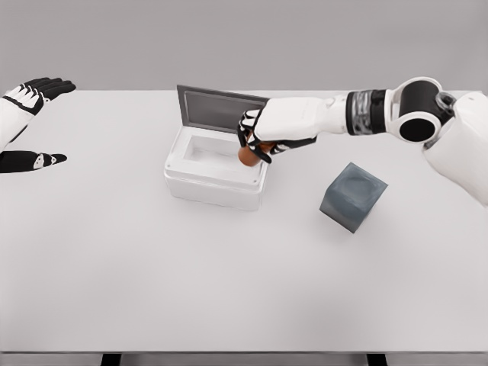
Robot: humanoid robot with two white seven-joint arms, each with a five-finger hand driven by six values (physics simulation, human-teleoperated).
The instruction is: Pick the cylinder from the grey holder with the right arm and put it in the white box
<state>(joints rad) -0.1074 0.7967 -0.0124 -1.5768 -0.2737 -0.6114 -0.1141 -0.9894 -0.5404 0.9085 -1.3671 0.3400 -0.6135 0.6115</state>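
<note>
Over the right rim of the white box [216,179] my right hand [263,137] hangs with its fingers wrapped around the orange-brown cylinder [250,155]. Only the lower end of the cylinder shows, poking out below the curled fingers; most of it is hidden inside the grip, so I cannot tell exactly how its long axis runs, though it seems to point roughly downward.

What matters for the next move is where the cylinder sits against the box opening. It is held right at the right edge of the box, about level with the rim and partly overlapping it in my view. The hollow of the box lies to the left of the cylinder and slightly below. I judge that I need to carry the hand a little further left, toward the middle of the box, before letting go; released here, the cylinder might clip the rim and fall outside.

Behind the box its grey lid [221,108] stands open, leaning away from me, so it does not block the way in.

Right of the box, well apart from it, sits the grey holder [353,196], with nothing in it that I can see.

Far left of the box my left hand [29,95] rests with its fingers spread, holding nothing, much farther from the cylinder than my right.
</note>
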